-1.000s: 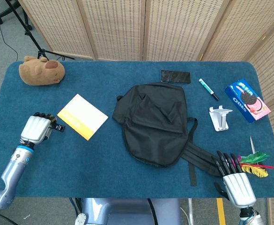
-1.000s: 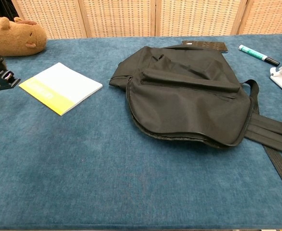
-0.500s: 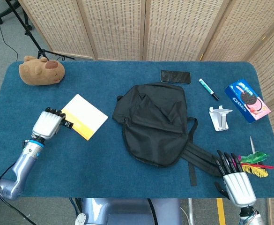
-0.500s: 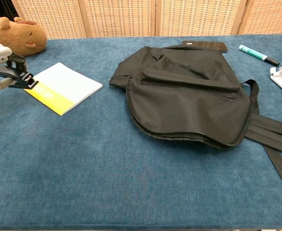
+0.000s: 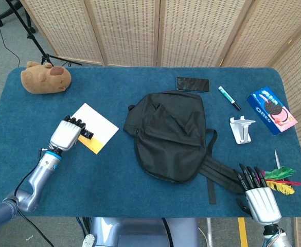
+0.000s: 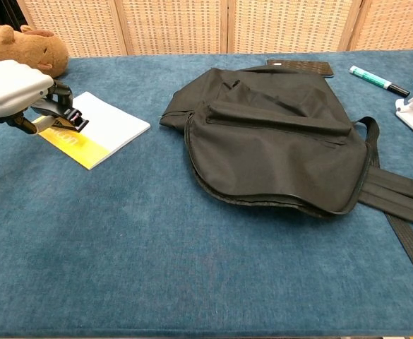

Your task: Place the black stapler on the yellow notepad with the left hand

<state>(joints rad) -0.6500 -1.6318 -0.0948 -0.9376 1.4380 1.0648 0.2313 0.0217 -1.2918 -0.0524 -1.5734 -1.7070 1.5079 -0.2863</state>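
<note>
My left hand (image 5: 65,135) (image 6: 12,89) holds the black stapler (image 5: 84,132) (image 6: 65,116) just above the near left part of the yellow notepad (image 5: 98,125) (image 6: 104,128). The stapler's front end sticks out past the fingers toward the pad's middle. The notepad lies flat, white with a yellow band along its near edge, left of the black bag. My right hand (image 5: 259,198) hovers over the table's near right edge, fingers straight and apart, holding nothing; the chest view does not show it.
A black bag (image 5: 173,135) (image 6: 277,138) fills the table's middle, its straps trailing right. A brown plush toy (image 5: 45,78) (image 6: 22,49) sits far left. A phone (image 5: 193,84), a green marker (image 5: 228,98), a white stand (image 5: 241,128), an Oreo box (image 5: 271,110) and coloured feathers (image 5: 281,180) lie right.
My left hand has carried the stapler to the right, from off the pad's left side to over the notepad's near left part. The right hand has stayed still.
</note>
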